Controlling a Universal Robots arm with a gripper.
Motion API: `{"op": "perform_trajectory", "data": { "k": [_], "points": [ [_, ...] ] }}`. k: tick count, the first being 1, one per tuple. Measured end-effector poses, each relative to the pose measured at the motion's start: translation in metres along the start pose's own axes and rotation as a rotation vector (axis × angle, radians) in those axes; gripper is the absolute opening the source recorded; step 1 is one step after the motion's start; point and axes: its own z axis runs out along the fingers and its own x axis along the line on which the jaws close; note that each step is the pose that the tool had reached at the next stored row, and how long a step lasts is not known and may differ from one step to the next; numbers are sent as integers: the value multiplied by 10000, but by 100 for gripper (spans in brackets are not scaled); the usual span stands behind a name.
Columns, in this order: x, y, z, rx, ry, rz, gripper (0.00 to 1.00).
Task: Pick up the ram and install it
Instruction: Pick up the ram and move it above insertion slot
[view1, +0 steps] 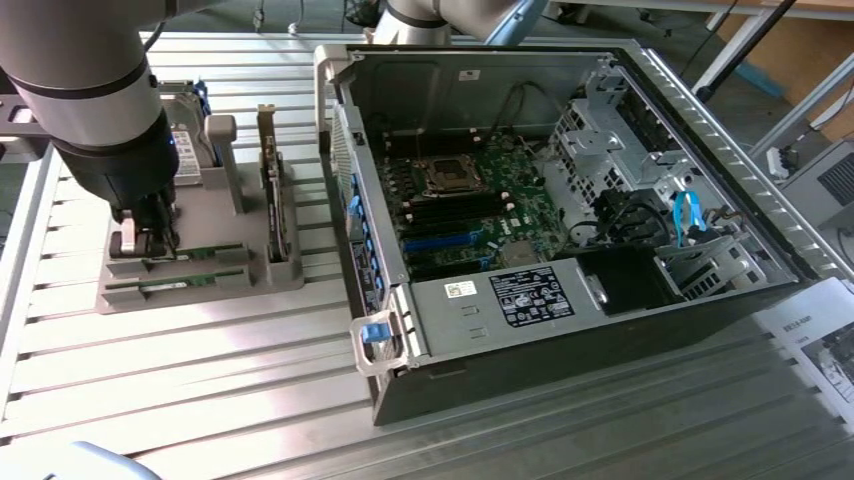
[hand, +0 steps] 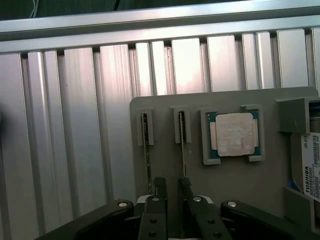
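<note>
Wrist view is showing the gripper (hand: 173, 184) hanging open, fingertips just beside the ram (hand: 183, 155) standing in the grey holder (hand: 240, 180).

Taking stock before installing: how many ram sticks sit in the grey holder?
2: one ram stick in the outer slot, the other in the slot beside the CPU chip. Others may be hidden.

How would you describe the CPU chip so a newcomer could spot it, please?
Find the grey holder beside the open computer case. The CPU chip lies flat in its square recess. Unlike the two thin ram sticks standing on edge alongside, it is square and silver-topped.
</note>
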Motion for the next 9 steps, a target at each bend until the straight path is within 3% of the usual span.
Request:
{"op": "perform_trajectory", "data": {
  "k": [9],
  "points": [
    [90,-8,-1,11,123,5,24]
  ]
}}
